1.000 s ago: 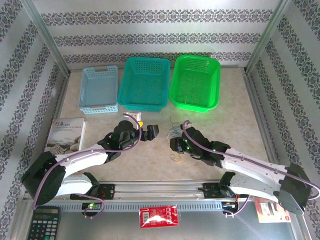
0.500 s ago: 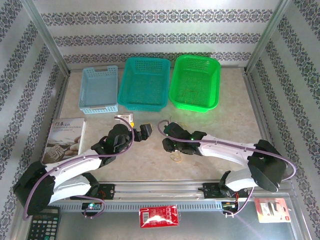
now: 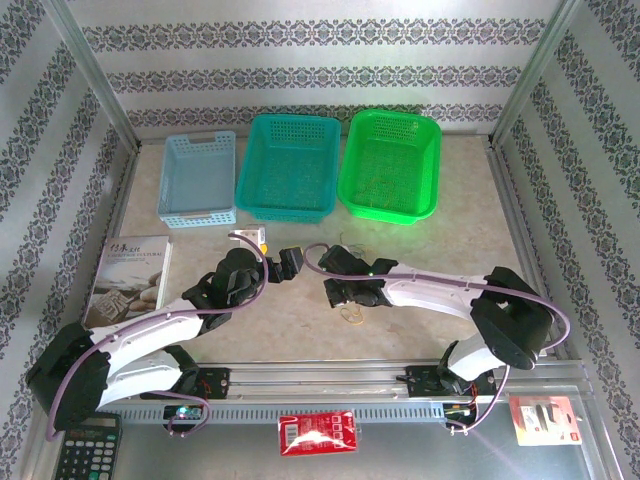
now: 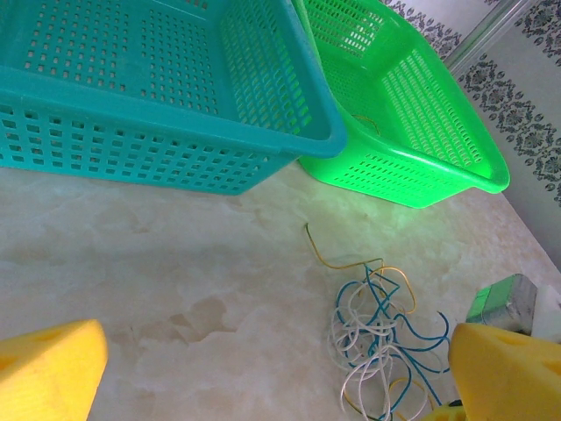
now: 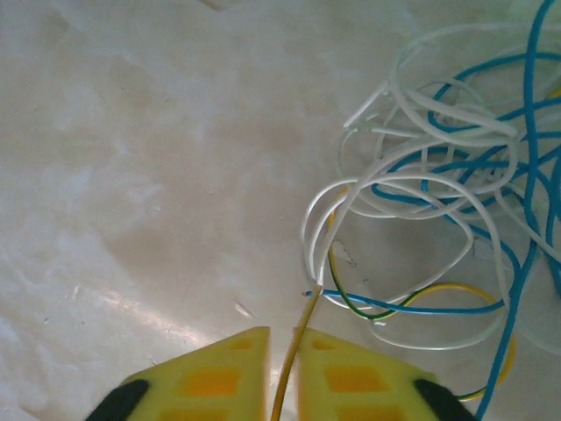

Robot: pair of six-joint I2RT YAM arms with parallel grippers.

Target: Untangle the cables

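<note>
**Right gripper pinches one strand of the tangle**

A loose knot of thin, curly blue, white and yellow-orange cables [image 4: 379, 338] [image 5: 429, 210] lies on the beige marbled tabletop [image 4: 175, 289]. It sits between the two arms, apart from the teal plastic lattice basket [image 4: 175, 132] and the bright green plastic basket [image 4: 412, 114]. The right gripper [image 5: 282, 338] [image 3: 333, 293] has its yellow fingers drawn nearly together on a single yellow-orange strand [image 5: 304, 316] at the near edge of the knot. The left gripper [image 4: 276, 351] [image 3: 290, 262] hangs above the table with its jaws spread wide and nothing between them, and the cables lie just ahead of its right finger.
</note>
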